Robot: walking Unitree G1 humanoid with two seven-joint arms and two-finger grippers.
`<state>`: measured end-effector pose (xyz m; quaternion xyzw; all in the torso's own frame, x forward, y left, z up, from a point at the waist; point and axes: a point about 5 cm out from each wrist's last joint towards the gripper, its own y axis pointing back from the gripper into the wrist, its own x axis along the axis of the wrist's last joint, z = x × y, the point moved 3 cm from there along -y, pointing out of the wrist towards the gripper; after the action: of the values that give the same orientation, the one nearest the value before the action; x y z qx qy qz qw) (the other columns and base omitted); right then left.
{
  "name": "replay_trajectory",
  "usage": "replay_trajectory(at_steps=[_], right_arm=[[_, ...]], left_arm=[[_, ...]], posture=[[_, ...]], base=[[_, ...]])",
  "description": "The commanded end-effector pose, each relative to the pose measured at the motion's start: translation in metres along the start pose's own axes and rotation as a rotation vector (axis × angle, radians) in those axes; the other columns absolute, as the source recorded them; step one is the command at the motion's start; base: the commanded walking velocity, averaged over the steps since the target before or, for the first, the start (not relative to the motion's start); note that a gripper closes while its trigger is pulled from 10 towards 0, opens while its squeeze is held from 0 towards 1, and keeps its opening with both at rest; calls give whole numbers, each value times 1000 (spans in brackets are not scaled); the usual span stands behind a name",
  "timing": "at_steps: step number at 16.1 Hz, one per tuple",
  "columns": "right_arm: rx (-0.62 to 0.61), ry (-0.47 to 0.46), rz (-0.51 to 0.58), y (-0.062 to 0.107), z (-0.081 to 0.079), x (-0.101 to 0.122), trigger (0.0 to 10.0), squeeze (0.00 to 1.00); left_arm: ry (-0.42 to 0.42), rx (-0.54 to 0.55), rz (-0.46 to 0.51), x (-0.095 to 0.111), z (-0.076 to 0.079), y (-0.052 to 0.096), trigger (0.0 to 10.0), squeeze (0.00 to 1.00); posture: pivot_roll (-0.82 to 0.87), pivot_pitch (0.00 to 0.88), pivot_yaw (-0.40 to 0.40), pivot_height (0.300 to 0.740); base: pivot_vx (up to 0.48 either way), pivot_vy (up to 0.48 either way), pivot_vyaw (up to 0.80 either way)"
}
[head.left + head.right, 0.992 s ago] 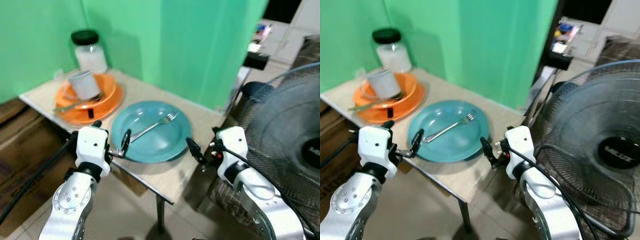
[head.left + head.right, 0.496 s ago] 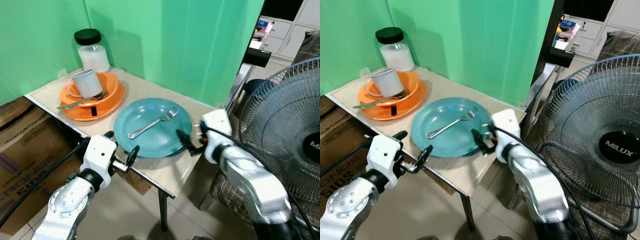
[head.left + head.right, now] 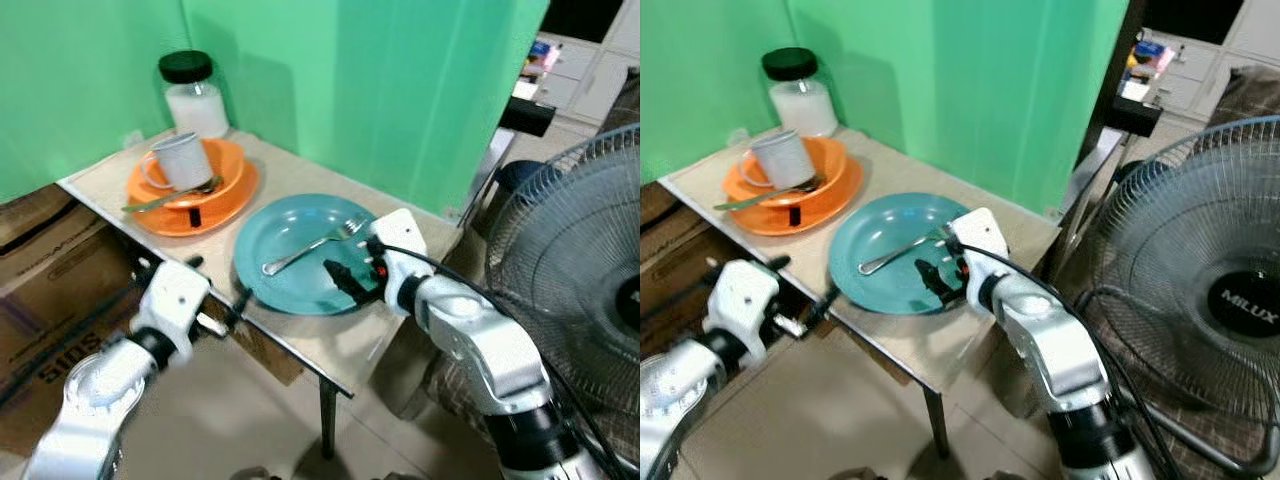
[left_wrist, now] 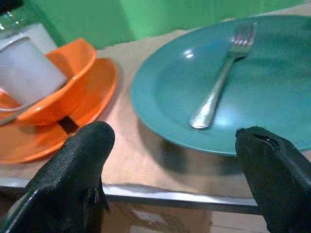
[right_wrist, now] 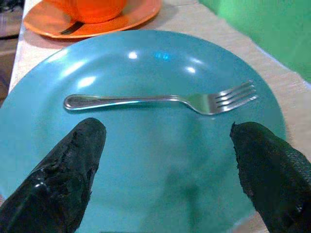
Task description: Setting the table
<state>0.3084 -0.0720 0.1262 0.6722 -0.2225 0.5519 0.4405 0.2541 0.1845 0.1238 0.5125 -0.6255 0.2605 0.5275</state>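
A small table (image 3: 330, 345) is set against a green wall (image 3: 400, 90). At its far left end a glass jar (image 3: 193, 95) with a black lid is seen, and just in front of it an orange plate (image 3: 232, 195) carrying an orange bowl (image 3: 225, 165). A metal mug (image 3: 178, 160) is laid tilted in that bowl, and a spoon (image 3: 160, 201) is rested across the bowl's rim.

The left gripper (image 3: 225, 313) is held off the near edge of the table, higher than the tabletop, with its fingers (image 4: 77, 165) spread wide and nothing between them. Ahead of those fingers the table edge is seen, and beyond it the teal plate (image 4: 272, 102), flanked by the orange plate.

The teal plate is placed near the middle of the table, and a fork (image 5: 160, 100) is laid on it, its tines toward the wall.

The right gripper (image 3: 345, 280) is positioned over the near right part of the teal plate. Its fingers (image 5: 63, 174) are spread wide and empty; the fork is seen lying crosswise just beyond the fingertips, untouched, within the span between them.

To the right of the table a standing fan (image 3: 590, 300) is seen.
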Motion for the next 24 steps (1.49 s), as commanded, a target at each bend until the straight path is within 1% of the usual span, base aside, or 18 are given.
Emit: replay_trajectory(at_steps=[1,2,3,4,5,6,8,9,10,11,13,14,15,16,17,20,22,24], right_arm=[[-29,0,49,7,5,7,10000,1000],[-92,-4,61,17,14,4,10000,1000],[-117,-8,54,19,18,1,10000,1000],[-157,-21,39,24,24,-6,10000,596],[-188,-21,21,26,27,-12,10000,0],[-203,-23,14,28,29,-14,10000,0],[-234,-47,19,31,32,-15,10000,0],[-234,-48,25,32,32,-13,10000,0],[-235,-43,39,35,31,-10,10000,0],[-239,-35,41,38,33,-9,10000,0],[-252,-14,39,47,37,-11,10000,0],[-254,-13,39,50,38,-11,10000,0],[-259,-6,33,56,39,-14,10000,0],[-260,-4,30,62,40,-16,10000,0],[-257,2,20,70,39,-19,10000,0],[-220,31,-1,81,32,-20,10000,0],[-173,43,-16,88,27,-22,10000,0],[-114,75,-47,97,21,-25,10000,0]], left_arm=[[-15,10,9,1,-6,-4,10000,0],[-25,42,2,0,-19,-14,10000,0],[-32,54,-6,-2,-23,-17,10000,0],[-46,71,-17,-5,-31,-22,10000,0],[-57,71,-26,-8,-36,-26,10000,0],[-57,60,-21,-8,-37,-30,10000,0],[14,-130,64,5,-32,-57,10000,0],[23,-170,77,8,-30,-62,10000,0],[35,-265,95,17,-25,-75,10000,0],[39,-317,92,19,-23,-85,10000,0],[22,-404,22,14,-18,-102,10000,0],[16,-413,3,12,-20,-107,10000,110],[37,-429,-15,10,-21,-112,10000,235],[48,-465,-34,8,-19,-116,10000,180],[65,-504,-44,7,-14,-121,10000,0],[45,-547,-64,7,-5,-128,10000,0],[29,-551,-89,4,-4,-130,10000,0],[9,-517,-108,4,-7,-135,10000,0]], posture=[[42,26,33,740],[27,24,52,740],[27,24,52,740],[19,24,63,740],[12,22,72,740],[10,22,73,740],[-18,18,85,740],[-23,17,87,740],[-34,15,94,740],[-54,16,102,740],[-82,23,115,740],[-95,27,120,740],[-111,34,127,740],[-127,42,131,740],[-141,50,135,740],[-199,62,156,740],[-227,70,165,740],[-253,78,167,740]], base=[[0,0,0],[0,0,0],[0,0,0],[0,0,0],[0,0,0],[0,0,0],[0,0,0],[0,0,0],[0,0,0],[0,0,0],[0,0,0],[0,0,0],[0,0,0],[0,0,0],[0,0,0],[0,0,0],[0,0,0],[0,0,0]])
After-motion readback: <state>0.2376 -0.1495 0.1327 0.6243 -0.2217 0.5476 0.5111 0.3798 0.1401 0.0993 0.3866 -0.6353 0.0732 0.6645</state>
